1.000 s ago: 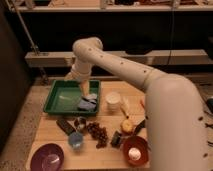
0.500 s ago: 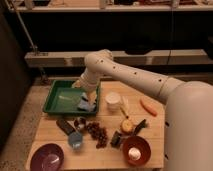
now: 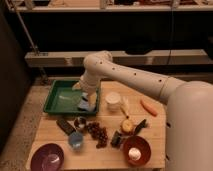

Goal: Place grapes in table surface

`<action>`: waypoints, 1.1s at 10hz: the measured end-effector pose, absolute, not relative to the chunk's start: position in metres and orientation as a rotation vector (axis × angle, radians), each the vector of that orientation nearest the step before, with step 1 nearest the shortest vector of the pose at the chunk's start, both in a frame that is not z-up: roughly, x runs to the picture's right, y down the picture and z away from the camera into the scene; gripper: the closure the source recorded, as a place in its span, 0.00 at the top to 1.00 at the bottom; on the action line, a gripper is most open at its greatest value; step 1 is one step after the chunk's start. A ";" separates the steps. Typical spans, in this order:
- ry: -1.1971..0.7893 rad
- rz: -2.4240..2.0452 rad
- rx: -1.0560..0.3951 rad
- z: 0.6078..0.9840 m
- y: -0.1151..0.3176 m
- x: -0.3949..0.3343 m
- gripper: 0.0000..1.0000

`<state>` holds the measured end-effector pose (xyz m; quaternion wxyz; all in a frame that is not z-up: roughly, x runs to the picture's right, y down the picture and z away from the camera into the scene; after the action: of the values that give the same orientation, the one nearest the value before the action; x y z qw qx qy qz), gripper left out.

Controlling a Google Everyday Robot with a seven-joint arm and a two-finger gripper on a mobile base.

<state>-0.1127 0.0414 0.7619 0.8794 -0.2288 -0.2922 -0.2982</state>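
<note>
Grapes (image 3: 98, 133) lie in a dark bunch on the wooden table (image 3: 156, 129), in front of the green tray (image 3: 59, 98) and beside a small blue cup (image 3: 76, 140). Gripper (image 3: 86, 104) hangs low over the tray's right end, apart from the grapes; whether it is spread or pinching cannot be told. Carrot (image 3: 148, 107) lies off to the right

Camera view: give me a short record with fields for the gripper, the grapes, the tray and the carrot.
gripper: down at the right end of the green tray
grapes: on the table surface, in front of the tray, apart from the gripper
carrot: on the table, right of the white cup
bowls: purple bowl front left, red bowl front right
</note>
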 end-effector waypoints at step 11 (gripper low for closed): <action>-0.472 -0.416 -0.691 0.808 0.187 -0.054 0.80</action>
<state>-0.0536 0.1868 0.8083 0.8929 -0.3329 -0.2276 -0.2004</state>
